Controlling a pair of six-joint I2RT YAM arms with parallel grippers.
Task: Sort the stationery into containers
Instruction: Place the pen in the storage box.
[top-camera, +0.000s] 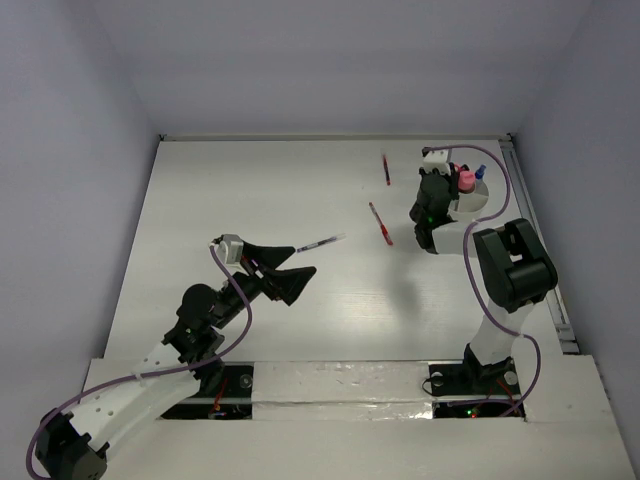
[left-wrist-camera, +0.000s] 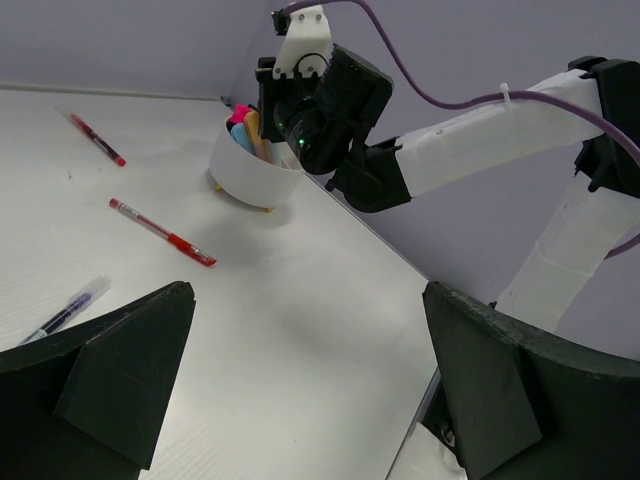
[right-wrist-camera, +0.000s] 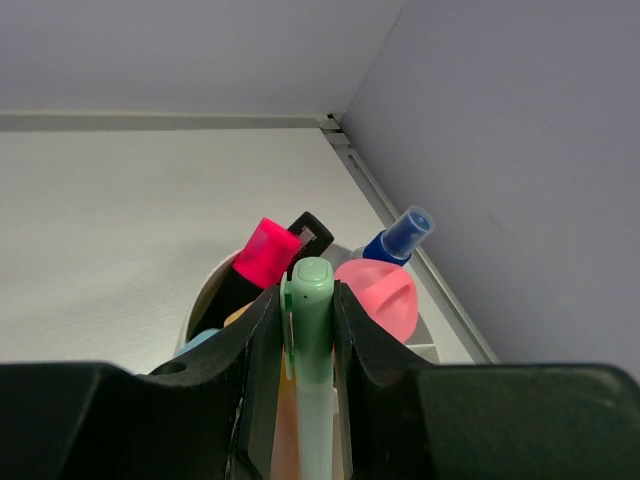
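The white round cup stands at the far right of the table and holds several markers, among them a pink-capped one and a blue-capped one. My right gripper hangs directly over the cup's rim, shut on a pale-green highlighter. Two red pens lie left of the cup. A thin grey pen lies mid-table, just beyond my left gripper. That gripper is wide open with nothing between its fingers.
A metal rail runs along the table's right edge, close behind the cup. Grey walls close in the back and both sides. The right arm stretches over the table's right side.
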